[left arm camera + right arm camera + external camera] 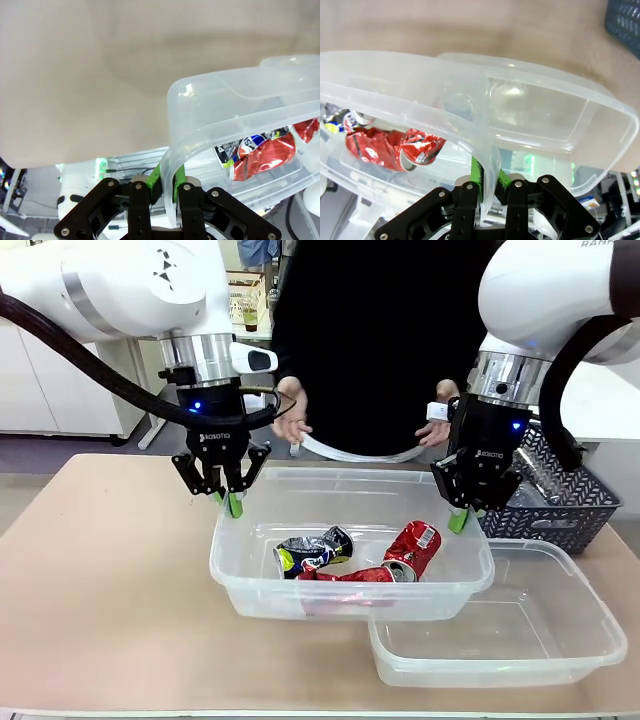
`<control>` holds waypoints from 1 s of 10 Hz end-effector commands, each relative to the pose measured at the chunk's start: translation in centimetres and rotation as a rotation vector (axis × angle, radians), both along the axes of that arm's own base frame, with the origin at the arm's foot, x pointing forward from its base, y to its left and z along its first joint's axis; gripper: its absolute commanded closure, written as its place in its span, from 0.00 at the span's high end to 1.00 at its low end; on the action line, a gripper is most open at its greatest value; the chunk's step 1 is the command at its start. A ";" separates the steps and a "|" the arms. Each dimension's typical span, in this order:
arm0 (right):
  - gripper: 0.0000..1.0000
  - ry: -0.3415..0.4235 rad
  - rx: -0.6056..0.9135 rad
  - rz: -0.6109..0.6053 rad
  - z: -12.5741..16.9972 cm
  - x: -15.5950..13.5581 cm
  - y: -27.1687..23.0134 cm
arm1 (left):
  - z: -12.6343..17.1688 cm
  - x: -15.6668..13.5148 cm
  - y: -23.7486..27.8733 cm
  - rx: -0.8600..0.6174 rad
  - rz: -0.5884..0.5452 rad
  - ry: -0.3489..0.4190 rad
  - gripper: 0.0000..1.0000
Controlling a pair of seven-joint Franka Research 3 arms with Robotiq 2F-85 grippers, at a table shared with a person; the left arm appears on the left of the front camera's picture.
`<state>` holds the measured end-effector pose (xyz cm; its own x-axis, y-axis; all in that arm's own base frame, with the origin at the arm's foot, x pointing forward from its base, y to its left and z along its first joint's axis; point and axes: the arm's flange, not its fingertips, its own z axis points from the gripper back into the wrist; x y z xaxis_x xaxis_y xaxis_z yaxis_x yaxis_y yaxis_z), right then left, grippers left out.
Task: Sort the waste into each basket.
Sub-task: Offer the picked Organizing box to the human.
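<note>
Tan counter (110, 570), mid-frame: left gripper (228, 496) and right gripper (461, 512) each pinch opposite rims of the can-filled tub (350, 580), sharing its weight; empty tub (500, 635) sits lower right, partly beneath.

The left tool (167, 182) has its green fingers (156, 176) closed on the rolled rim of a clear tub (210, 100), one inside the wall and one outside. Through the wall show crushed cans (262, 152), red and blue-and-white. The tan bench (90, 75) lies beyond.
</note>
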<state>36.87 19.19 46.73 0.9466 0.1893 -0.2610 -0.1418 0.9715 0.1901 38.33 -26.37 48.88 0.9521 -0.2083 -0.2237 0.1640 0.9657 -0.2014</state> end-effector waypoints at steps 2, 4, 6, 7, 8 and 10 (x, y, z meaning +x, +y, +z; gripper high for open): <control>0.06 0.064 -0.046 0.114 3.2 8.6 2.0 | 5.3 7.3 0.1 -0.040 0.019 -0.113 0.07; 0.06 0.130 -0.056 0.159 4.3 14.1 2.2 | 5.7 12.0 -0.4 -0.053 0.006 -0.063 0.07; 0.06 0.157 -0.007 0.164 3.5 17.3 2.1 | 3.7 14.5 -0.6 -0.045 0.022 0.000 0.07; 0.06 0.146 0.048 0.150 2.9 18.4 1.7 | 2.5 15.6 -0.3 -0.053 0.042 0.034 0.07; 0.06 0.147 0.096 0.152 2.1 19.1 1.3 | 1.4 16.7 0.2 -0.065 0.066 0.061 0.07; 0.06 0.147 0.173 0.141 0.1 19.6 0.5 | -0.2 18.5 0.5 -0.054 0.114 0.098 0.07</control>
<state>56.49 19.60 46.51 0.8640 0.3059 -0.3999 -0.2118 0.9414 0.2625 55.71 -24.93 48.19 0.9434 -0.1505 -0.2954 0.0781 0.9668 -0.2431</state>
